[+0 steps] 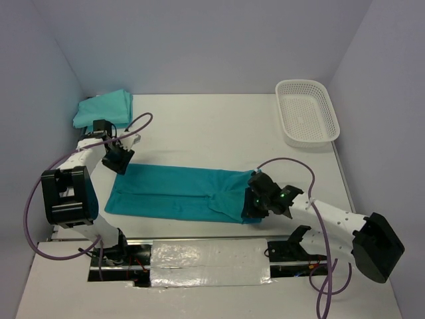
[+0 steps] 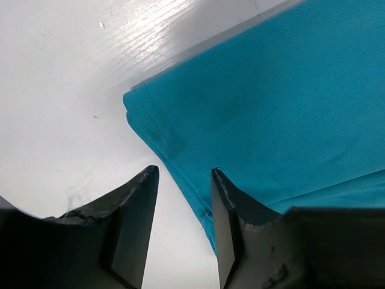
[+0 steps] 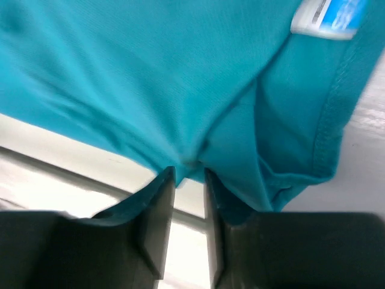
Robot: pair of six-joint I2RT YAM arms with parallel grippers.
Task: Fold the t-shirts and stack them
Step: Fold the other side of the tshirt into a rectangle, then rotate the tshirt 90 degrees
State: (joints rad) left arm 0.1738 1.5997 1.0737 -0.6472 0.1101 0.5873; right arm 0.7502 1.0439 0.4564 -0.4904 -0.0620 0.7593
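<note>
Top view, step: the shirt (image 1: 179,193) lies as a long strip, with the left gripper (image 1: 119,159) at one end and the right gripper (image 1: 257,199) at the other. The crosswise fold likely comes next. A folded shirt (image 1: 103,106) sits beyond the left gripper.
Top view, next move: each end needs a firm pinch, and both need lifting evenly.
Left wrist, fingers (image 2: 135,205): parted, grasping nothing — the hem runs between them, with the corner just ahead of the tips.
Right wrist, fingers (image 3: 157,205): a narrow slit apart; cloth puckers at the tips — pinched or free, I cannot tell. A tag (image 3: 328,17) shows far ahead, rightward.
</note>
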